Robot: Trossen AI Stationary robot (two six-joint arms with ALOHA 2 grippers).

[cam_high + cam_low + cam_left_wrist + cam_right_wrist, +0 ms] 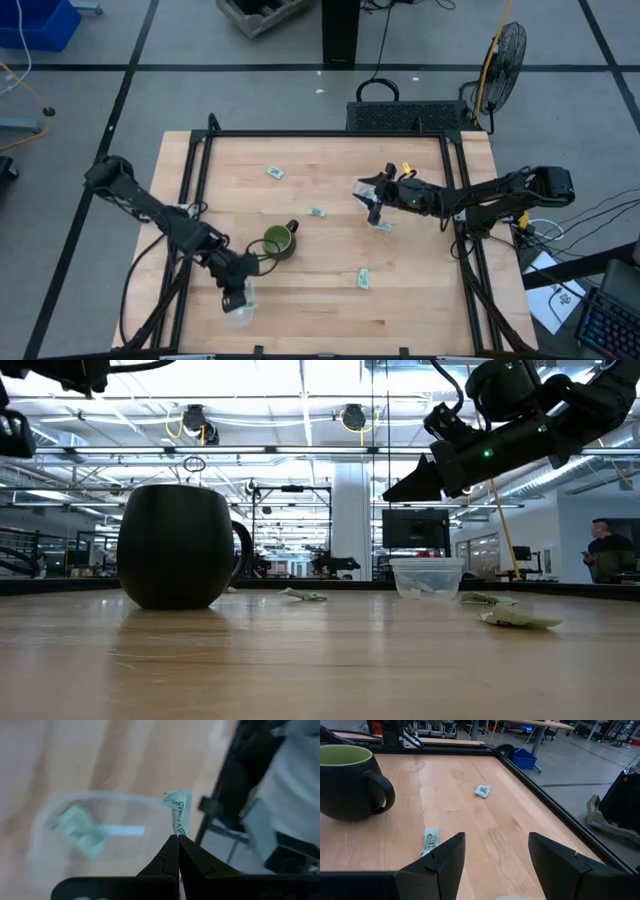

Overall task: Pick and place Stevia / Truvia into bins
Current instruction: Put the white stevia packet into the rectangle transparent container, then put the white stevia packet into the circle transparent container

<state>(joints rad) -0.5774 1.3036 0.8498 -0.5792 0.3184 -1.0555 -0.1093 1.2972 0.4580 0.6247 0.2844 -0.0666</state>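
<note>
Your left gripper has its jaws pressed together on the bottom edge of a sachet, which stands crumpled above the fingertips, pinched low so the paper hangs free to drop. Just beyond it sits a clear tub with at least one sachet already lying inside; the held sachet looks poised over the near rim, so you likely want to carry it a little further in before letting go, or it may fall on the table. From above, that gripper sits at the table's front edge, just beside the dark mug. Your right gripper has its jaws spread wide with nothing between them, hanging over the wood near the second tub at the table's right side. Its wrist camera faces two loose sachets, one near and one farther; the spread suits a descent on the nearer one. More sachets lie scattered across the table, well apart, so the sorting looks partly done.
</note>
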